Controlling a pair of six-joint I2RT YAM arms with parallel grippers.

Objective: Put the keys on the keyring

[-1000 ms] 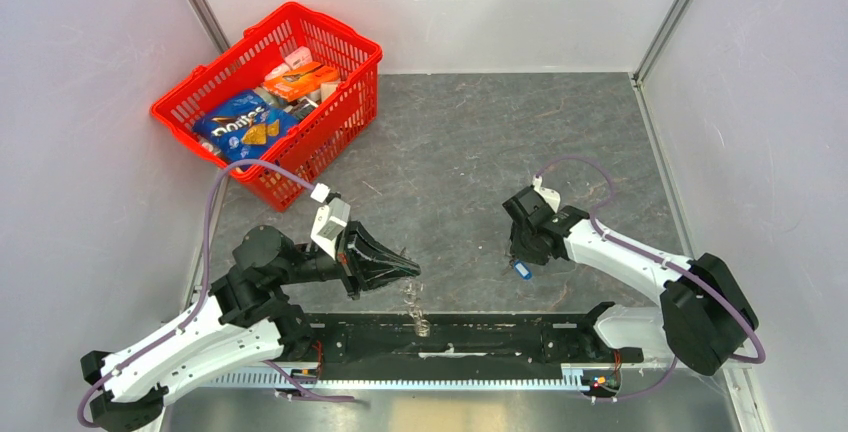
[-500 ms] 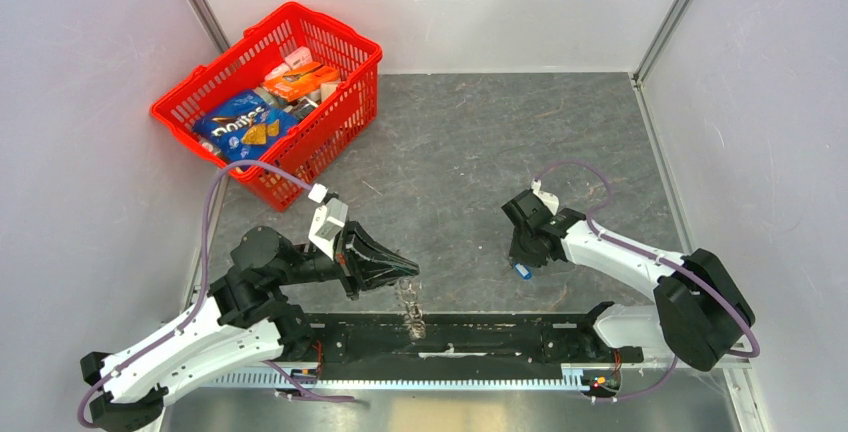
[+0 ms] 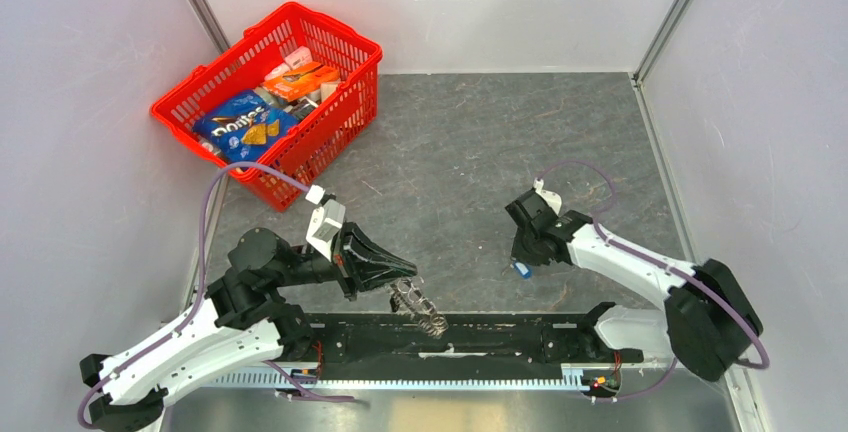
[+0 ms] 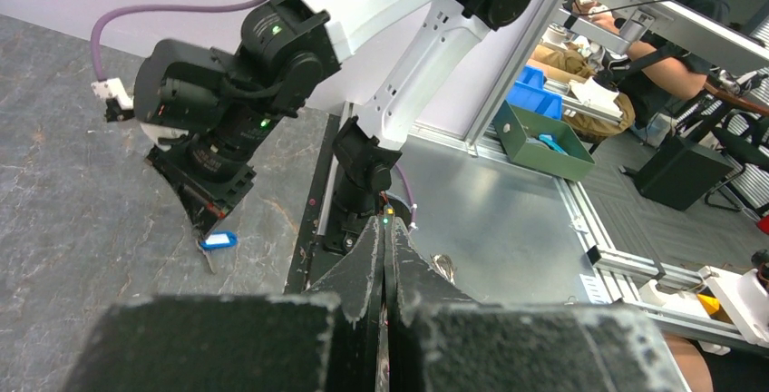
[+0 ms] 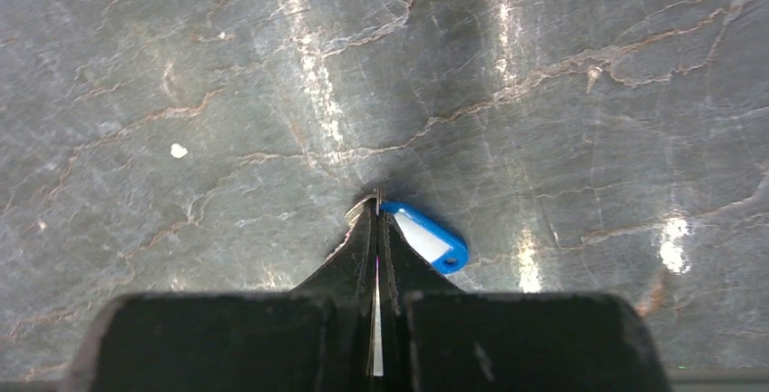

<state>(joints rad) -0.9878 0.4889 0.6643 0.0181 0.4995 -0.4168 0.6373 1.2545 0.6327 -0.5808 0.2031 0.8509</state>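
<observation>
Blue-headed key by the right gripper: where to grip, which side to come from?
Take the blue-headed key by its head, across the narrow width, from straight above. It lies flat on the table, so only its long edges offer opposed faces. The right gripper, shut, sits at one end of it.

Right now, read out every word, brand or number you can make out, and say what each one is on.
"Doritos": on the blue chip bag in the red basket.
Orange box in the same basket: printed, but too small to read.
Blue-headed key: its white label shows no writing.
Nothing else is legible.
</observation>
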